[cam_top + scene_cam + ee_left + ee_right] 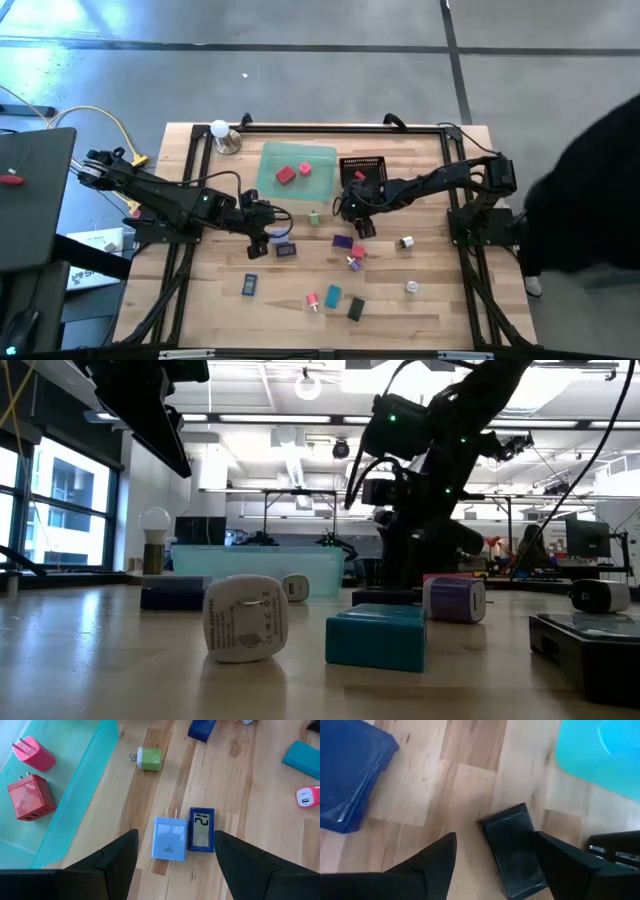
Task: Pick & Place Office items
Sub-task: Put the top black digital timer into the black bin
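Note:
The office items lie scattered on the wooden table (430, 290). My left gripper (175, 832) hangs open above a light blue charger (169, 837) and a dark blue display block (202, 830), which lie flat side by side. My right gripper (496, 834) is open and low over the table, near the black mesh basket (365, 168). Its fingers stand on either side of a black block (512, 850) that lies flat on the wood. Two red chargers (30, 797) rest in the green tray (320, 160). A green charger (149, 758) lies beside the tray.
Near the front edge lie a teal block (376, 637), a white charger (246, 618), a black block (356, 309) and a blue one (250, 285). A purple block (342, 241) lies beside my right gripper. A lamp (222, 133) stands at the far left corner.

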